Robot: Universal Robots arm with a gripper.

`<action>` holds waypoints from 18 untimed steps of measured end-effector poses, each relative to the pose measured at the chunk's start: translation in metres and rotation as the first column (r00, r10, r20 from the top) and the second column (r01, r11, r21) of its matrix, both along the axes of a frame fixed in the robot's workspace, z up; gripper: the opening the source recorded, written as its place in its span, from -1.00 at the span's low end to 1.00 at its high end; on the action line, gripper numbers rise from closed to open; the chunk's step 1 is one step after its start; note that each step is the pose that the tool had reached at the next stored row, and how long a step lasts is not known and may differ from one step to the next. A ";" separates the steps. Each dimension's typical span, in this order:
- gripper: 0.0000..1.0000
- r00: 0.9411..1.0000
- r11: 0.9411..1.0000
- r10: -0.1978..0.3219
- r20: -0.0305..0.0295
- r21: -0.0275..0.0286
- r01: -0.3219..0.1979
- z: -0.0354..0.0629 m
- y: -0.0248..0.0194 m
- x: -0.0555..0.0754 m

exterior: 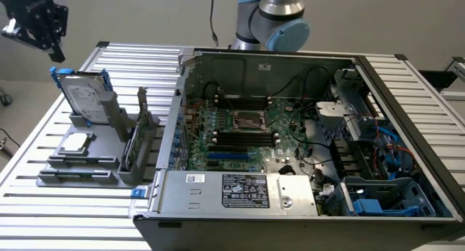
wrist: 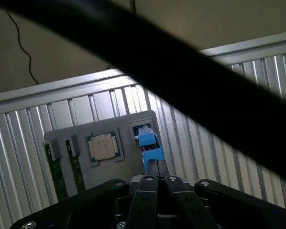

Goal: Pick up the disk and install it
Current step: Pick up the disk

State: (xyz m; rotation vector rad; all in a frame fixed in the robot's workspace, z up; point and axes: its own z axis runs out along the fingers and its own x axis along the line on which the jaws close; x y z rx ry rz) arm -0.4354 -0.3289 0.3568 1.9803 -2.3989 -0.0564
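The disk (exterior: pixel 84 96), a silver-grey drive with a white label and blue rails, stands upright in a grey holder (exterior: pixel 87 158) on the exterior view's left. My gripper (exterior: pixel 55 54) hangs in the air above and slightly to the left of it, apart from it. In the wrist view the disk (wrist: pixel 149 149) appears edge-on just beyond my gripper (wrist: pixel 159 180), whose fingers are shut together with nothing between them. The open computer case (exterior: pixel 291 142) lies to the right of the holder.
The grey holder also carries a square chip (wrist: pixel 103 146) and two upright green memory sticks (wrist: pixel 76 169). Everything rests on a ribbed metal table (exterior: pixel 65 218). A black cable (wrist: pixel 190 81) crosses the wrist view. The arm's base (exterior: pixel 273 22) rises behind the case.
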 end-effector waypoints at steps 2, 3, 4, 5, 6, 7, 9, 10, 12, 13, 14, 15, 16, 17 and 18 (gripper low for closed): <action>-0.79 0.999 0.999 0.037 0.000 0.000 -0.037 -0.0008 0.0000 0.000; -0.79 0.998 0.998 0.056 0.000 0.000 -0.056 -0.0013 0.0000 0.000; -0.79 0.997 0.997 0.073 0.000 0.000 -0.073 -0.0017 0.0000 0.000; -0.79 0.996 0.996 0.091 0.000 0.000 -0.091 -0.0020 0.0000 0.000; -0.79 0.994 0.994 0.109 0.000 0.000 -0.109 -0.0024 0.0000 0.000; -0.79 0.992 0.992 0.127 0.001 0.000 -0.127 -0.0027 0.0000 0.000; -0.79 0.987 0.987 0.163 0.003 0.000 -0.163 -0.0035 0.0000 0.000; -0.79 0.983 0.983 0.181 0.005 -0.001 -0.181 -0.0038 0.0000 0.000; -0.79 0.977 0.977 0.215 0.012 -0.002 -0.215 -0.0044 0.0000 0.000; -0.79 0.973 0.973 0.229 0.016 -0.003 -0.229 -0.0044 0.0000 0.000; -0.79 0.971 0.971 0.238 0.020 -0.004 -0.238 -0.0044 0.0001 0.000; -0.79 0.970 0.971 0.241 0.021 -0.004 -0.241 -0.0044 0.0001 0.000; -0.79 0.970 0.970 0.243 0.021 -0.004 -0.243 -0.0044 0.0001 0.000; -0.76 0.970 0.970 0.244 0.021 -0.004 -0.244 -0.0046 0.0001 0.000; -0.76 0.969 0.970 0.245 0.021 -0.004 -0.245 -0.0049 0.0001 0.000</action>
